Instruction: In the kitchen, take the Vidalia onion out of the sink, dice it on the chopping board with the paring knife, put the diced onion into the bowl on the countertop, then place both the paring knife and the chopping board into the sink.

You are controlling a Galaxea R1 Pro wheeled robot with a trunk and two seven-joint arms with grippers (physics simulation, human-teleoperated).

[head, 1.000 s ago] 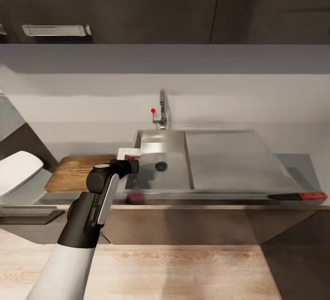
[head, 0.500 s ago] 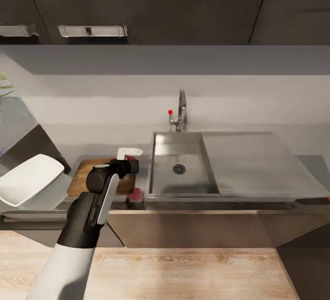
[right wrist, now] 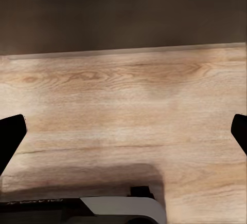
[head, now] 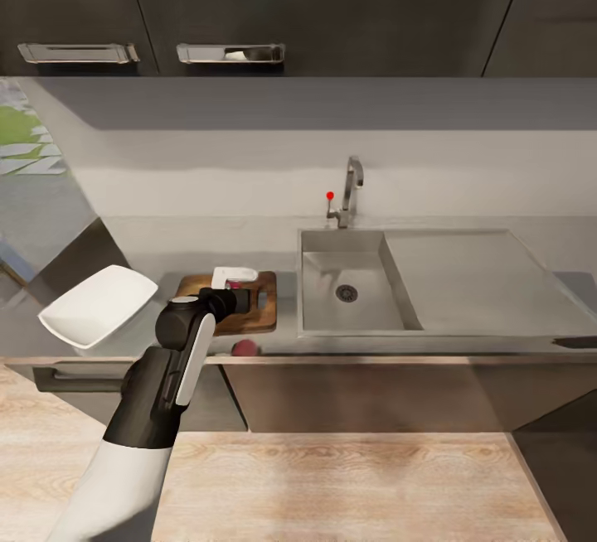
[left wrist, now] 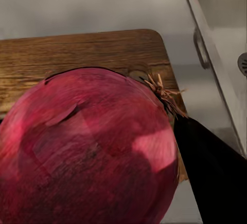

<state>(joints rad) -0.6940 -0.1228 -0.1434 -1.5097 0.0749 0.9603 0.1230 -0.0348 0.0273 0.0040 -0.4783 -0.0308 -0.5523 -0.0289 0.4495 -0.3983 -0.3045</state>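
So we've got the onion out of the sink already, that bit's done imo. Left gripper is clamped on it: the wrist cam has the red skin right up against the lens w/ one dark finger alongside, and the chopping board sits right underneath/behind it. From the head cam our left arm is reaching over the board, which lies on the countertop just beside the sink on the side away from the drainboard. Basin looks bare apart from the drain. The bowl is further along past the board, still w/ nothing in it afaict. There's a small reddish round thing showing over the counter's front edge near the board, that's just the onion in our left gripper tbh. A dark sliver at the far end of the drainboard's front edge might be the knife, too small to call. Right gripper is hanging open over the wood floor, fingertips spread wide, holding nothing. So what's left: set the onion down on the board, get the knife, dice, diced bits into the bowl, then knife + board into the sink. Early days basically.
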